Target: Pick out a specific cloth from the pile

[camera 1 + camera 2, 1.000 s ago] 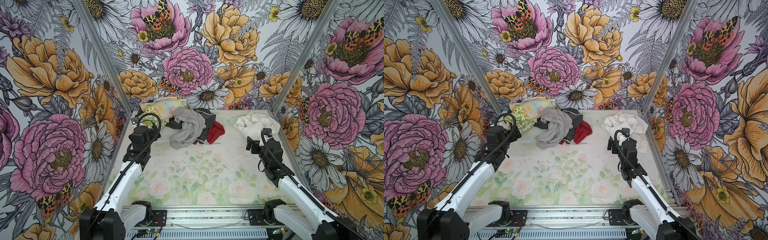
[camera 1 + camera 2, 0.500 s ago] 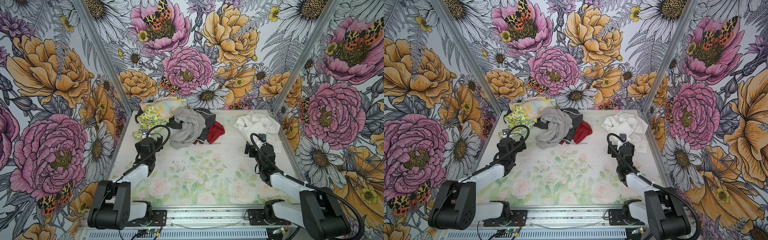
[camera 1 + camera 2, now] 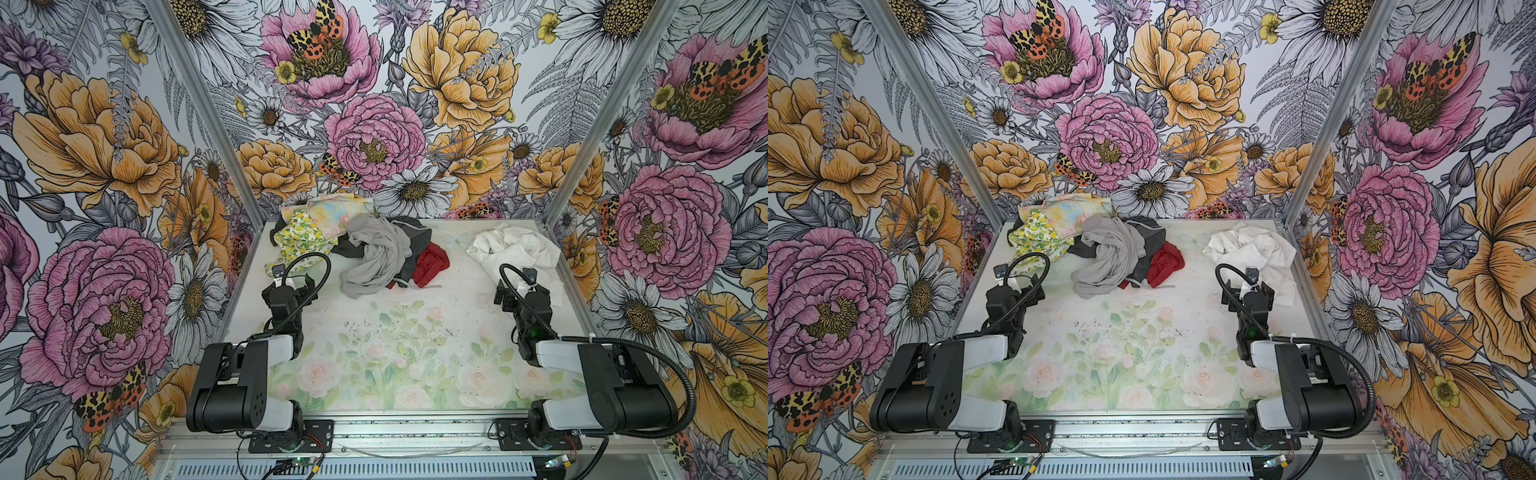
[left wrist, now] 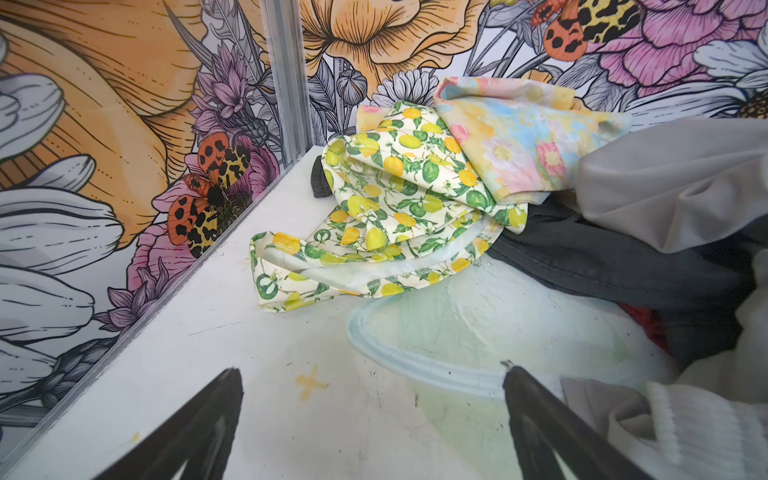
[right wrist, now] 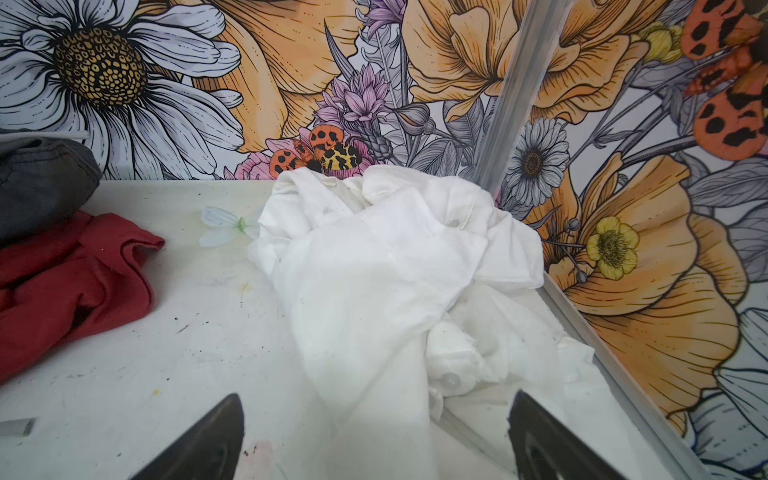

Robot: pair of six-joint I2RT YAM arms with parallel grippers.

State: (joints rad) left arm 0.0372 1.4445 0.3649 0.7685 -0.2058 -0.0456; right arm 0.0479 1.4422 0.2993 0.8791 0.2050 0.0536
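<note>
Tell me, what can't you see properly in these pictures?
- Dark grey garment: top views, mostly buried under the light grey one.
- Red cloth: right wrist view, cut off by the picture's edge.
- Shirt: right wrist view, its near end runs off the edge.
- Ribbed white thing: left wrist view, cut off by the edge; unclear what it is.

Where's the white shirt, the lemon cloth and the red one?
white shirt [image 5: 374,270], right wrist view, on its crumpled middle.
lemon cloth [image 4: 395,187], left wrist view, on its bunched upper part.
red cloth [image 3: 432,264], in a top view, on its middle fold.
</note>
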